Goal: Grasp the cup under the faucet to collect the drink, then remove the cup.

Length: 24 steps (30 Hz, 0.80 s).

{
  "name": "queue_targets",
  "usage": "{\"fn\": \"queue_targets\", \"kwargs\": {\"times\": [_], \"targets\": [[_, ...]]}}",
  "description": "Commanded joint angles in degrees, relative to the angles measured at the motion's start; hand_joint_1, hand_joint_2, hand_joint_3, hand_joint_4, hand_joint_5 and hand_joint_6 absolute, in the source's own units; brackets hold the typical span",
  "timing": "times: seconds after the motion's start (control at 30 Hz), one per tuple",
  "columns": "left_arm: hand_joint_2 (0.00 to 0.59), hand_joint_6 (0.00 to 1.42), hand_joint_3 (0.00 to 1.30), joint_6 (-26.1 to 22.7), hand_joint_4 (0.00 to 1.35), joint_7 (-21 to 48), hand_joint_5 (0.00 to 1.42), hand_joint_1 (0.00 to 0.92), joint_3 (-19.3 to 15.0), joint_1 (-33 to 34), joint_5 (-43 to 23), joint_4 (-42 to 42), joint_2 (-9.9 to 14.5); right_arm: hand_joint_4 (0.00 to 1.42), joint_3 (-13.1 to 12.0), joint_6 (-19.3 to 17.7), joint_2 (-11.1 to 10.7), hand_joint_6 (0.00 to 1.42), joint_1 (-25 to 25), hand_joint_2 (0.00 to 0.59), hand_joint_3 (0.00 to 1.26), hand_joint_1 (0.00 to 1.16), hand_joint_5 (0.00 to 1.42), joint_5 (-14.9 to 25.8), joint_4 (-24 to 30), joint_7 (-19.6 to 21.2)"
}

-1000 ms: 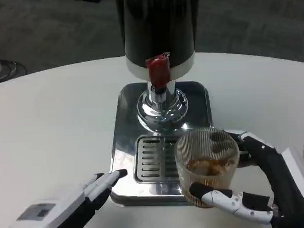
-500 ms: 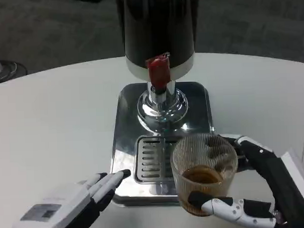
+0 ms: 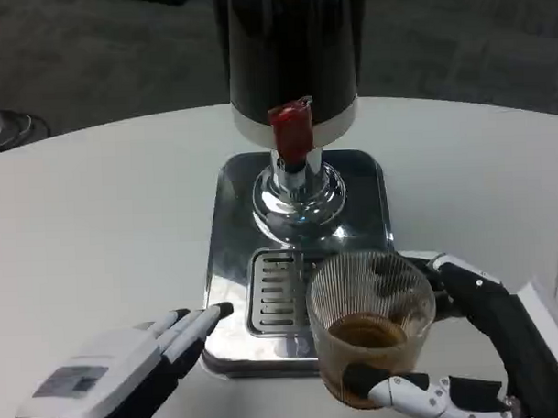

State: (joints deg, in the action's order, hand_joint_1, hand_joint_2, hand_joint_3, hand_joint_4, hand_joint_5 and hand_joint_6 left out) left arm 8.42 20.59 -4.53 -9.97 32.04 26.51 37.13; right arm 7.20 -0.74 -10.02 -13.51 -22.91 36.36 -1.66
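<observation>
In front and to the right of the drip grille (image 3: 280, 296) of the chrome dispenser base (image 3: 228, 266), held by right hand (image 3: 467, 349): ribbed glass cup (image 3: 370, 330) (brown drink inside), below red tap lever (image 3: 290, 131). Left hand (image 3: 128, 361) flat, fingers together, empty, near base edge.

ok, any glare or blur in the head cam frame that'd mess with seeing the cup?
Head view: the chrome base mirrors bright patches around the faucet, with glare near the left hand. The ribbed clear cup in the right hand looks sharp, brown drink visible. The dispenser's dark body shows little detail.
</observation>
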Motion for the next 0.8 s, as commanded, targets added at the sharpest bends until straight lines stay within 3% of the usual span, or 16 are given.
{"fn": "queue_targets", "kwargs": {"times": [0.03, 0.8], "targets": [[0.088, 0.04, 0.0, 0.0, 0.0, -1.3, 0.0, 0.0, -0.8, -0.4, 0.5, -0.1, -0.5, 0.82, 0.0, -2.2, 0.0, 0.46, -1.3, 0.195, 0.77, 0.78, 0.85, 1.0, 2.2, -0.5], [0.087, 0.04, 0.0, 0.1, 0.0, -1.6, 0.0, 0.0, -1.0, -0.7, 0.4, -0.1, -1.0, 0.83, -0.4, -3.1, -0.7, 0.47, -1.0, 0.195, 0.78, 0.78, 0.86, 0.6, 1.8, -0.3]]}}
